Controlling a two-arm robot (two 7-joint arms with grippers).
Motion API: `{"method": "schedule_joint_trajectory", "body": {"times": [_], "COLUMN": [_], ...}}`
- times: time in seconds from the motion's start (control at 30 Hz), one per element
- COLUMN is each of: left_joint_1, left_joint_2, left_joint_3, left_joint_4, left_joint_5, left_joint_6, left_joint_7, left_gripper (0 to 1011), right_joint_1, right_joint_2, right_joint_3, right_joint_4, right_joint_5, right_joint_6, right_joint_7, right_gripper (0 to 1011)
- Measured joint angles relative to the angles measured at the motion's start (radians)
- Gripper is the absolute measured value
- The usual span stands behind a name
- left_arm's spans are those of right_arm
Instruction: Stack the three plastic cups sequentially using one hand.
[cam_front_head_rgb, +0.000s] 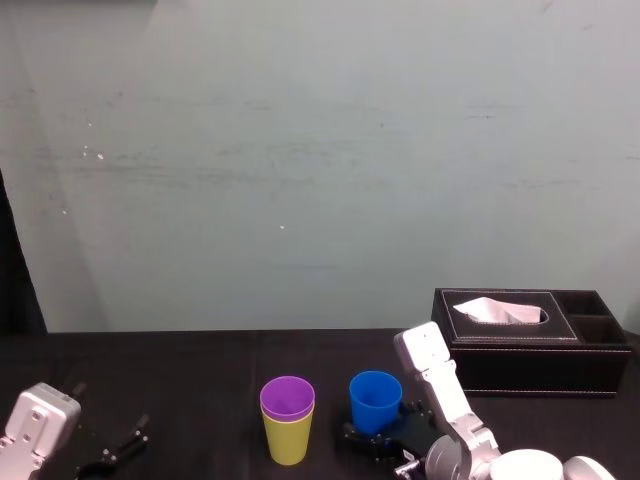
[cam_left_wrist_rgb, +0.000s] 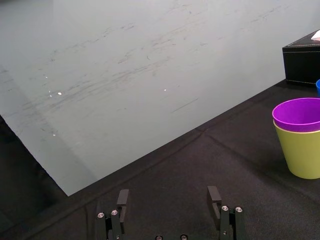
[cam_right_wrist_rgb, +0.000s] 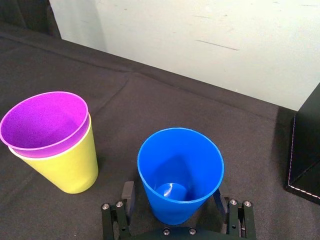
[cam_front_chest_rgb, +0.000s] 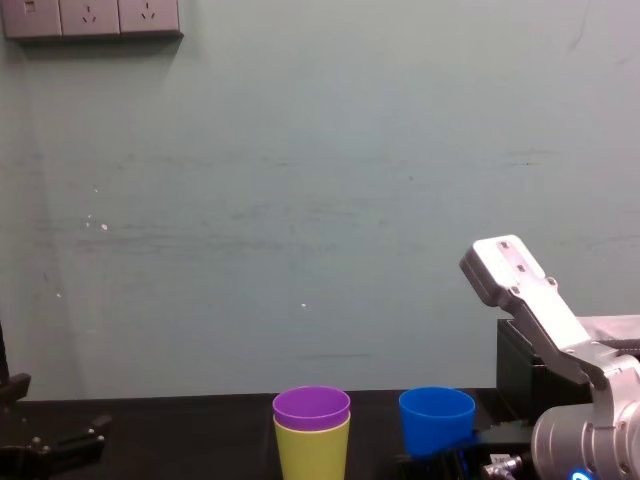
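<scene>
blue cup (cam_right_wrist_rgb: 180, 172) stands between the spread fingers of the right pincer (cam_right_wrist_rgb: 172, 194); purple cup (cam_right_wrist_rgb: 44, 119), nested in the yellow-green cup (cam_right_wrist_rgb: 67, 167), stands near that pincer's left side. left pincer (cam_left_wrist_rgb: 167, 200) idles spread, well apart.

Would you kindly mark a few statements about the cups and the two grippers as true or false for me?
1. The purple cup sits nested inside the yellow-green cup. True.
2. The blue cup is stacked in the purple cup. False: it stands by itself on the table, beside the other two.
3. The fingers of the right gripper stand on either side of the blue cup. True.
4. The left gripper holds the yellow-green cup. False: it is open and empty, off to the robot's left, apart from the cups.
</scene>
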Motion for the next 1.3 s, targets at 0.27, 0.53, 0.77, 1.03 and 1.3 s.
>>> {"method": "schedule_joint_trajectory", "body": {"times": [0.27, 0.53, 0.77, 1.03, 1.3], "left_joint_1": [0.000, 0.000, 0.000, 0.000, 0.000], "left_joint_2": [0.000, 0.000, 0.000, 0.000, 0.000], "left_joint_3": [0.000, 0.000, 0.000, 0.000, 0.000], "left_joint_4": [0.000, 0.000, 0.000, 0.000, 0.000], "left_joint_5": [0.000, 0.000, 0.000, 0.000, 0.000], "left_joint_6": [0.000, 0.000, 0.000, 0.000, 0.000], "left_joint_7": [0.000, 0.000, 0.000, 0.000, 0.000], "left_gripper": [1000, 1000, 1000, 1000, 1000], "right_joint_1": [0.003, 0.003, 0.006, 0.011, 0.014], "right_joint_2": [-0.007, -0.014, -0.026, -0.038, -0.046], "right_joint_3": [0.006, 0.012, 0.013, 0.015, 0.020], "right_joint_4": [0.011, 0.014, 0.019, 0.033, 0.042], "right_joint_5": [-0.007, -0.013, -0.020, -0.027, -0.036], "right_joint_6": [-0.007, -0.014, -0.022, -0.030, -0.030], "right_joint_7": [-0.002, -0.006, -0.015, -0.021, -0.035], "right_gripper": [1003, 1003, 1003, 1003, 1003]}}
